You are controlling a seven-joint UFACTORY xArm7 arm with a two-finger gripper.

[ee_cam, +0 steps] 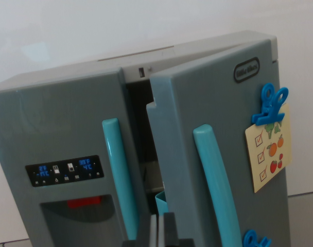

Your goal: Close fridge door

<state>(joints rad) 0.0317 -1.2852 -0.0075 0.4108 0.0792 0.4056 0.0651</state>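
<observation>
A grey toy fridge (53, 118) fills the wrist view. Its left door (58, 134) is closed and has a teal handle (120, 175), a black display panel (64, 171) and a dispenser recess (76, 218). The right door (223, 128) stands ajar, swung outward, with a teal handle (215, 185); a dark gap (141, 128) shows the interior. A part of my gripper (161, 231) shows at the bottom edge, just in front of the gap between the doors; its fingers are mostly out of frame.
A blue clip (270, 105) holds a checklist card (268, 149) on the right door, and another blue clip (255, 240) sits lower. A teal bin (161, 201) shows inside the gap. A white wall (94, 25) stands behind the fridge.
</observation>
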